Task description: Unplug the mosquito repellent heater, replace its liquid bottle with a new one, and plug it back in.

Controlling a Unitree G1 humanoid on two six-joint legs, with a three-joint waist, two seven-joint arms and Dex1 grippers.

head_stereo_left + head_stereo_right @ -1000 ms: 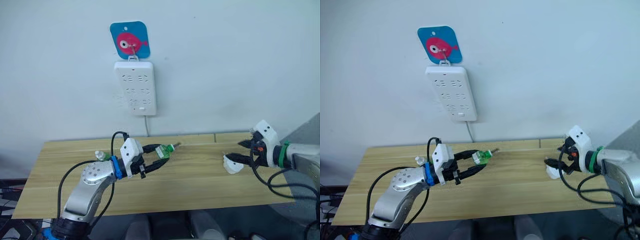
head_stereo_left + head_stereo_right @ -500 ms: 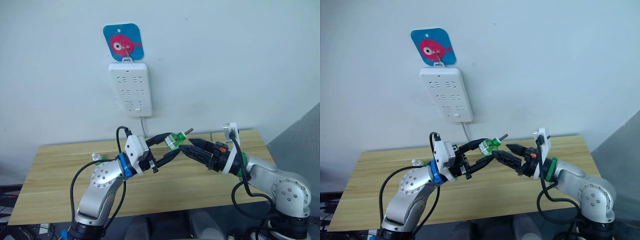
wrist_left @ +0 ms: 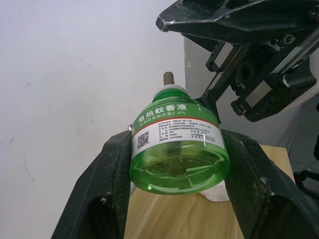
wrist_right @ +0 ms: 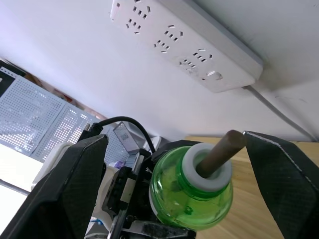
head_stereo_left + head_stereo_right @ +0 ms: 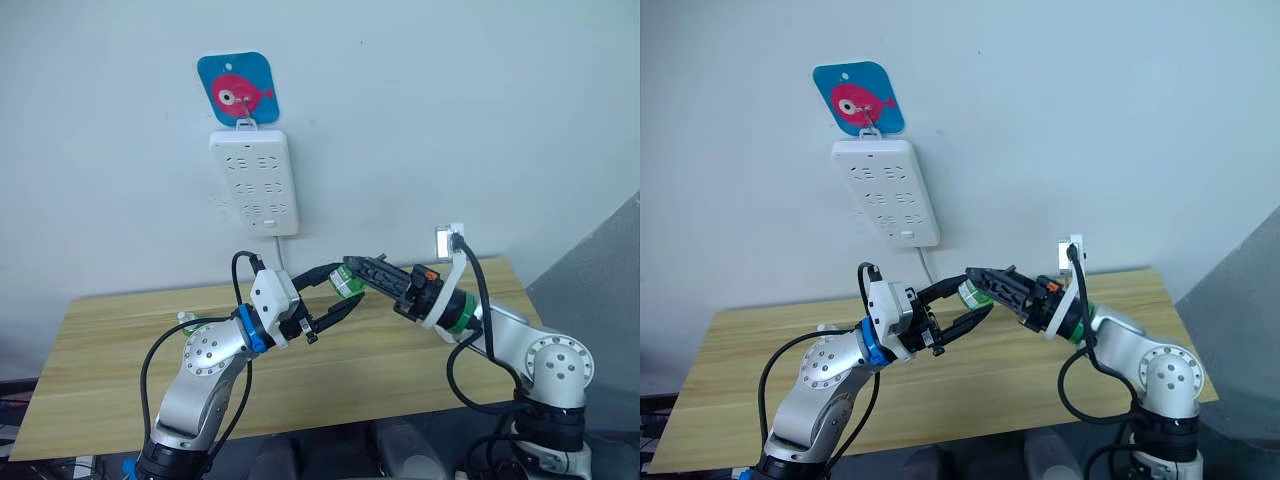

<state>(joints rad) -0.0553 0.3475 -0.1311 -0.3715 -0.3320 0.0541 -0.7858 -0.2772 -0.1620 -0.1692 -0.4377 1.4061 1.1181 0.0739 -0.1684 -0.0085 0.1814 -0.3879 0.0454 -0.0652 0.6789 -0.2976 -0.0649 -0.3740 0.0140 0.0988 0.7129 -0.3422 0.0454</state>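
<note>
My left gripper (image 5: 346, 287) is shut on a green liquid bottle (image 5: 346, 280), held in the air above the table in front of the wall. The bottle (image 3: 177, 144) has a white label and a brown wick (image 4: 219, 152) sticking out of its white neck. My right gripper (image 5: 352, 268) is open, with one black finger (image 4: 65, 189) on each side of the bottle's neck end and a gap to the bottle. A bit of white plastic (image 3: 217, 195) lies on the table behind the bottle; it may be the mosquito repellent heater, I cannot tell.
A white multi-socket power strip (image 5: 253, 180) hangs on the wall from a blue hook plate with a pink fish (image 5: 237, 90); its cable drops behind the wooden table (image 5: 120, 350). A small green bottle (image 5: 186, 319) is at the table's back left.
My right arm swung in from the table's right end, where it had a white piece at its fingers, to the bottle's neck. My left gripper lifted the bottle higher. The camera shifted.
</note>
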